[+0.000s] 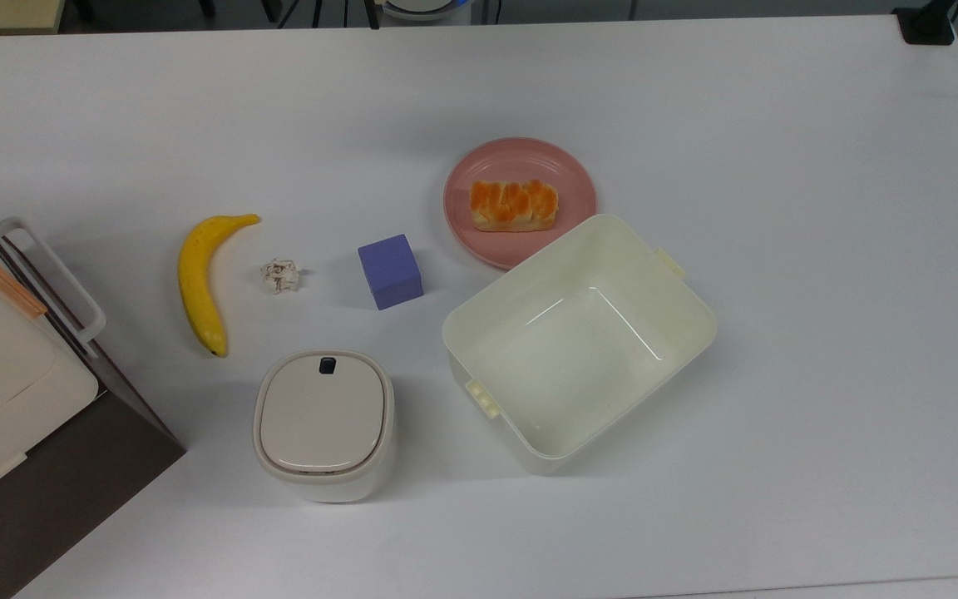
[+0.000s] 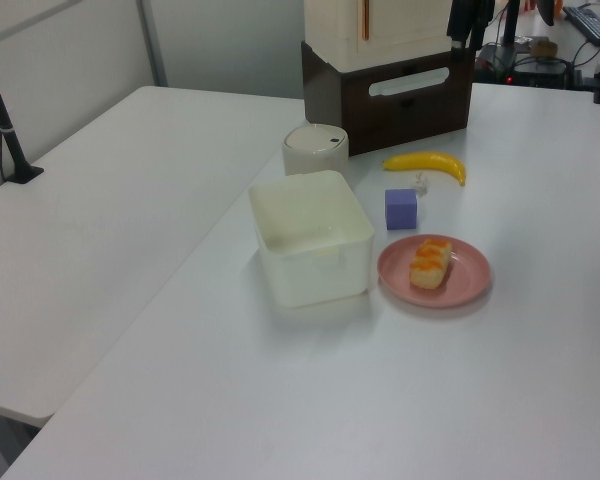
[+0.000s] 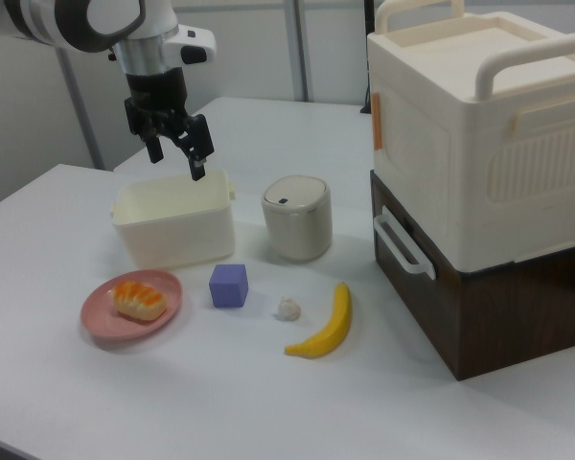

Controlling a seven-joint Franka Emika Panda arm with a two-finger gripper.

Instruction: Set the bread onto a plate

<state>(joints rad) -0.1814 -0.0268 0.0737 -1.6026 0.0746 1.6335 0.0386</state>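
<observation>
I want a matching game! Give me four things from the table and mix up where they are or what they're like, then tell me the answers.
Things:
1. bread
2. banana
3. purple block
4. claw

Places or states:
A. held up in the air, holding nothing, in the right view
B. between the crumpled paper ball and the pink plate in the top view
C. lying on the pink plate
D. lying on the table, nearest the big brown and cream box

Pairs: 1-C, 2-D, 3-B, 4-A
</observation>
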